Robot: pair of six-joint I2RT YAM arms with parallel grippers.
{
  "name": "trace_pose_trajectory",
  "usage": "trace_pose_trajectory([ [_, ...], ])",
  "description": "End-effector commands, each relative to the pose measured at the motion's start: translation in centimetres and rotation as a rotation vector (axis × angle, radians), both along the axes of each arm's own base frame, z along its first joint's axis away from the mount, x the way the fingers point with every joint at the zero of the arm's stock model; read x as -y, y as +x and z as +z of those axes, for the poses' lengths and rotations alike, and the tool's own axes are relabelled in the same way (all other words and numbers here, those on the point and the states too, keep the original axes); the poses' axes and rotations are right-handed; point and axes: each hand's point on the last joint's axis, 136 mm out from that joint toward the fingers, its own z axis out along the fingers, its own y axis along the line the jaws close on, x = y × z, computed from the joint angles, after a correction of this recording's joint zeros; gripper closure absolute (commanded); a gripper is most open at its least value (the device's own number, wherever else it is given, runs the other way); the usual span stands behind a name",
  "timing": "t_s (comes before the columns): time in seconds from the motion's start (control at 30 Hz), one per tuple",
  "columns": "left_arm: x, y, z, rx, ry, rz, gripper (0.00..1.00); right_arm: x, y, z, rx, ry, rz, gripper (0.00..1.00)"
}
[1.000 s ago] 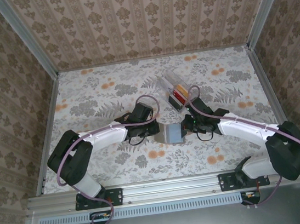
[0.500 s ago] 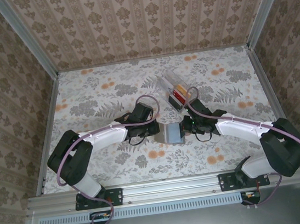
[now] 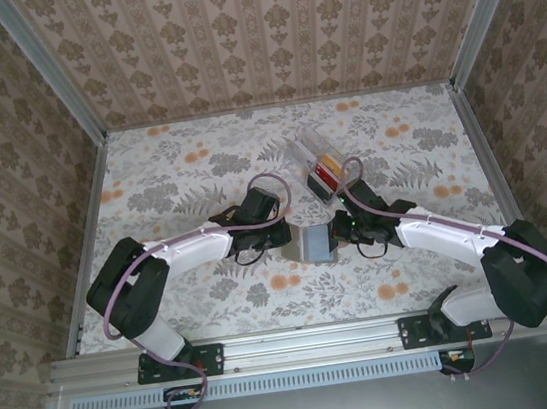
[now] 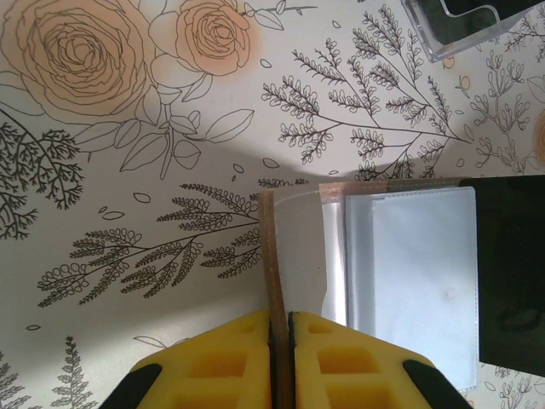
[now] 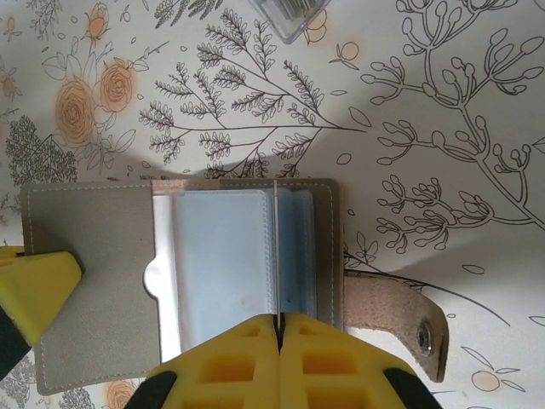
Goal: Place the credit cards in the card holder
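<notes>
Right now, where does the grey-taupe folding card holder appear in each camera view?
Top external: the grey-taupe folding card holder lies mid-picture, just nearer than the clear plastic box.
Left wrist: lower right, open, its cover edge pinched by the left gripper.
Right wrist: across the middle, under a dark card pinched by the right gripper.
Shared landmark: that box, top right in left wrist, top edge in right wrist.

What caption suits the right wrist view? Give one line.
Right hand pinches a dark card over the open card holder, snap tab lying right.
</notes>
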Motion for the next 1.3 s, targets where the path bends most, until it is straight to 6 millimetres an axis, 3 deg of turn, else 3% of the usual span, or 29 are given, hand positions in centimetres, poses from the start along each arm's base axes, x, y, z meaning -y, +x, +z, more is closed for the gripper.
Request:
trace_pose_trajectory([
  [0.0, 0.1, -0.5, -0.7, -0.024, 0.006, 0.001, 0.87, -1.0, 0.0, 0.9, 0.001, 0.024, 0.035, 1.00],
  [0.3, 0.2, -0.4, -0.8, -0.030, -0.003, 0.010, 0.87, -3.8, 0.7, 2.9, 0.054, 0.115, 0.098, 1.00],
  [0.67, 0.2, -0.5, -1.2, -0.043, -0.032, 0.046, 0.88, -6.2, 0.9, 2.2, 0.028, 0.191, 0.135, 1.00],
  [0.9, 0.0, -0.4, -1.2, -0.040, -0.029, 0.061, 0.88, -6.0, 0.8, 1.1, -0.001, 0.161, 0.119, 1.00],
  [1.1, -0.4, -0.4, -1.2, -0.033, -0.020, 0.068, 0.84, -4.2, 0.9, 1.5, 0.026, 0.099, 0.071, 1.00],
  [1.27, -0.7, -0.3, -1.0, -0.018, -0.013, 0.073, 0.78, -6.1, 0.8, 1.3, 0.007, 0.169, 0.126, 1.00],
])
